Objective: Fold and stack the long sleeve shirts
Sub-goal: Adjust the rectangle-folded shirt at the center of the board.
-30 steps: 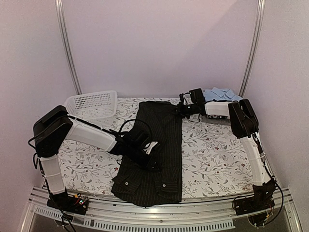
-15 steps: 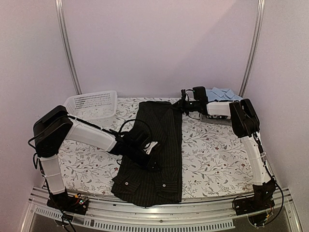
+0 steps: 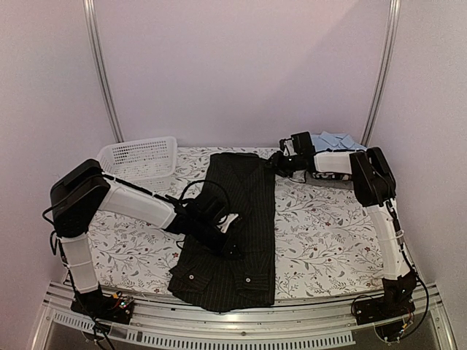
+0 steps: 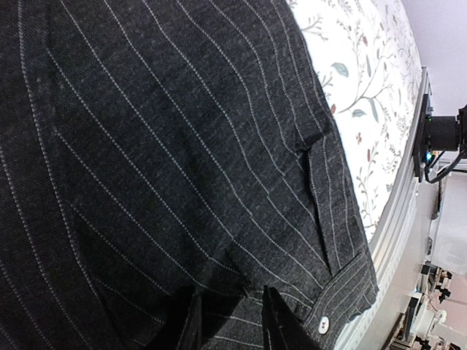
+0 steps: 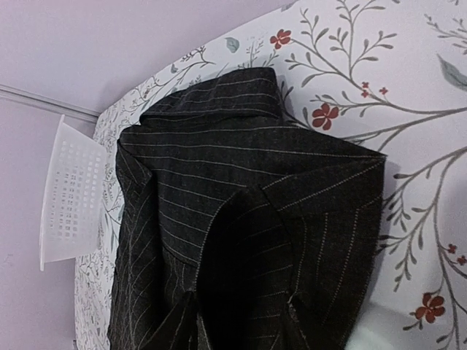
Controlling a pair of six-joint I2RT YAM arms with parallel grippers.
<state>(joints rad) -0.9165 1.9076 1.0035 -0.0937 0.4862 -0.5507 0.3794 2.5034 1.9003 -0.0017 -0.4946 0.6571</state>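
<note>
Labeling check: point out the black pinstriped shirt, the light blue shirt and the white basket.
black pinstriped shirt (image 3: 253, 195), top view, mid body.
light blue shirt (image 3: 336, 139), top view, visible folds.
white basket (image 3: 139, 152), top view, mesh wall.

A black pinstriped shirt (image 3: 241, 211) lies lengthwise down the middle of the table (image 3: 321, 233), which is covered in a floral cloth. The shirt has a straight right edge, is broader at the near end, and shows two small white buttons there. The left gripper (image 3: 232, 245) is down on the shirt's middle, and its jaws cannot be read from above. The right gripper (image 3: 278, 162) sits at the shirt's far right corner, beside the collar. Behind the right arm, in the far right corner, lies a crumpled light blue shirt (image 3: 334, 139), partly hidden. A white mesh basket (image 3: 139, 156) stands in the far left corner.
</note>
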